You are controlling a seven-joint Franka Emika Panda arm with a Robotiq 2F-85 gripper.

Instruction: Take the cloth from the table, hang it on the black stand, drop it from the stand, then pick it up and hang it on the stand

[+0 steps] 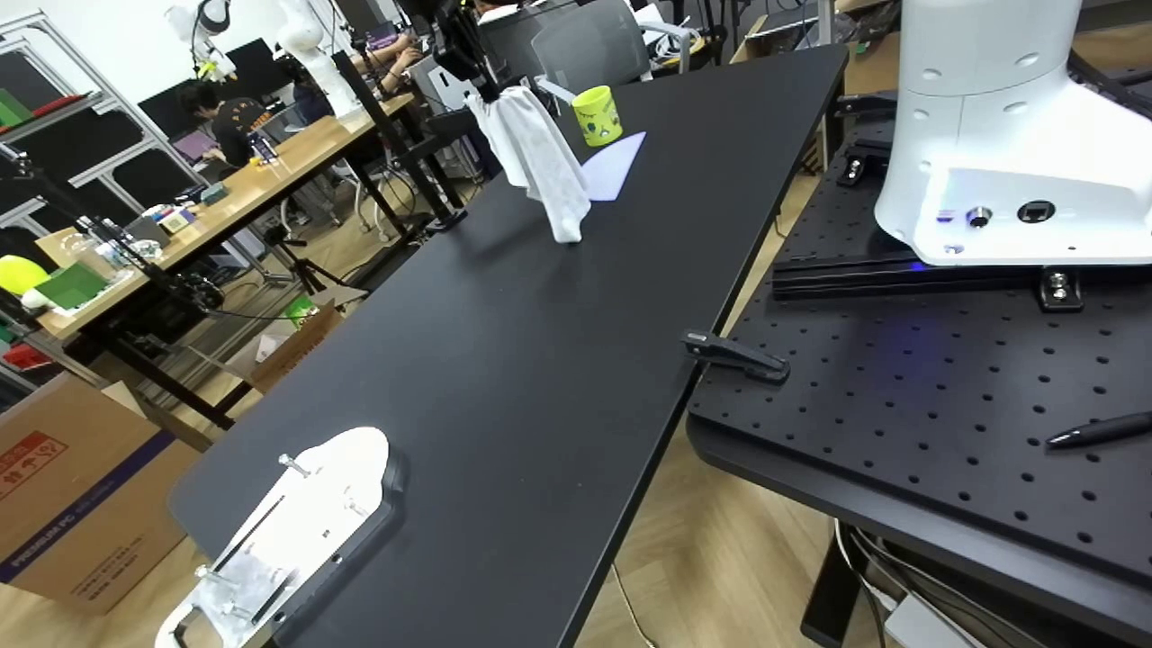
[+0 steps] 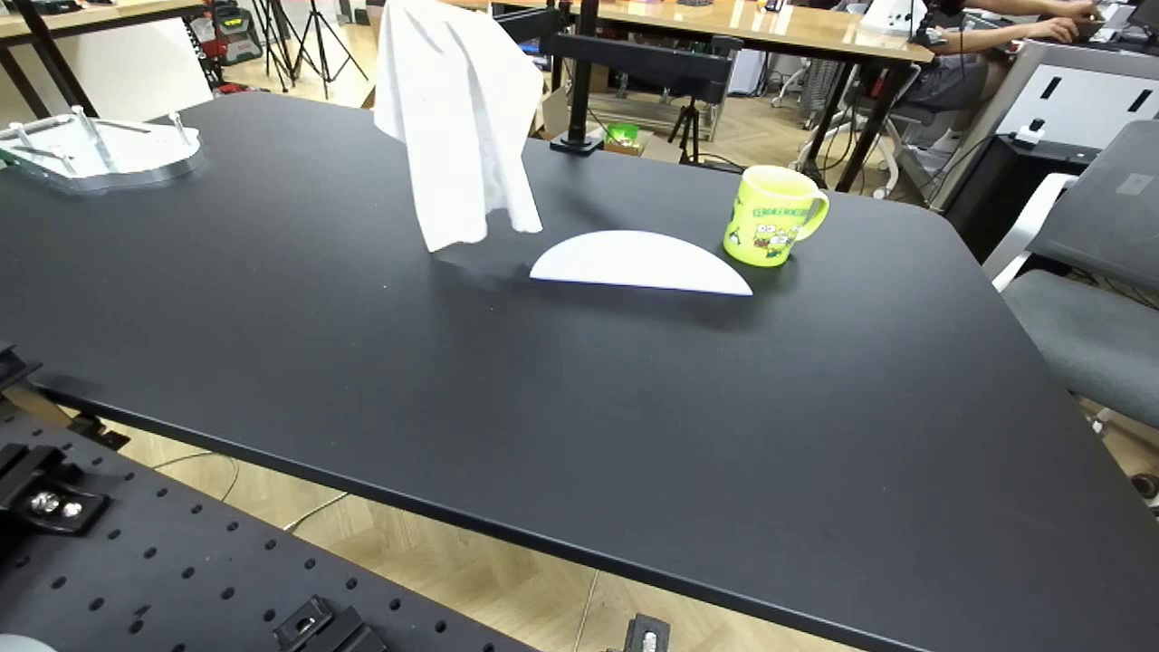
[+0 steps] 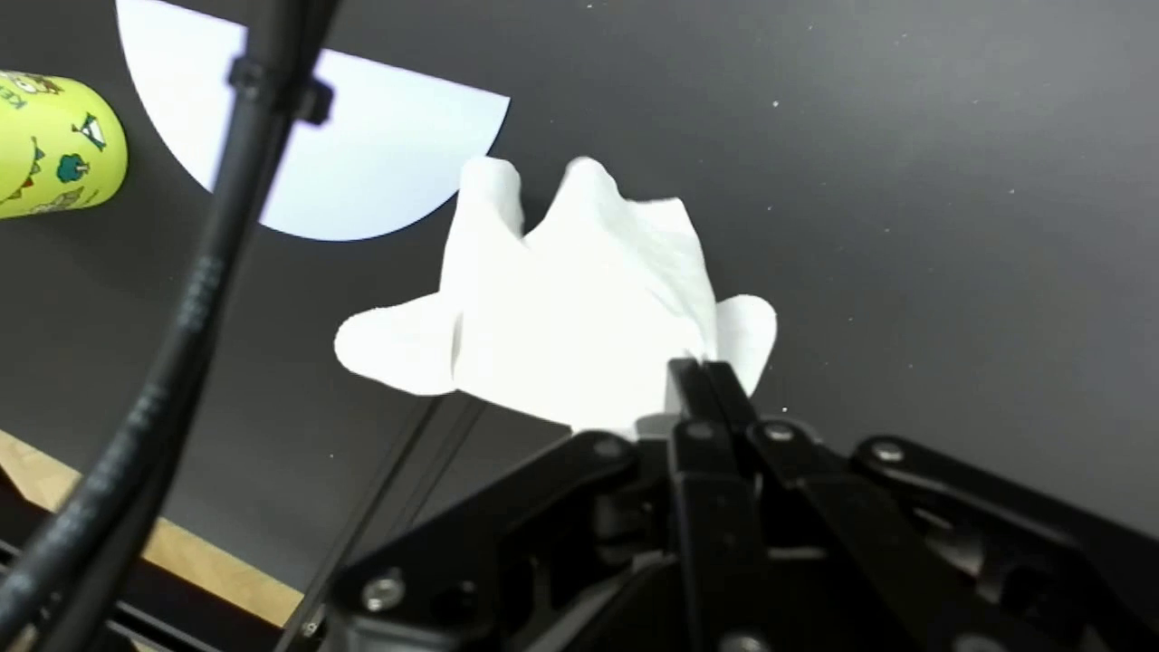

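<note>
Wrist view: gripper is pinching cloth, which is hanging over table; black cable is partly hiding pale piece. In an exterior view, frame top is cropping cloth and black stand.

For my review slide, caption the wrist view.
Closed hand gripping a white cloth over the black table, pale half-disc and printed mug at upper left.

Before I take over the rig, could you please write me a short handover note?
Hand: shut on the cloth, which hangs from it over the table.
The black stand: upright at the table's edge; whether the cloth touches it is unclear.
Done: the cloth is picked up.
Left: hang it on the black stand and release; whether the first hang and drop happened, these views cannot tell.
</note>
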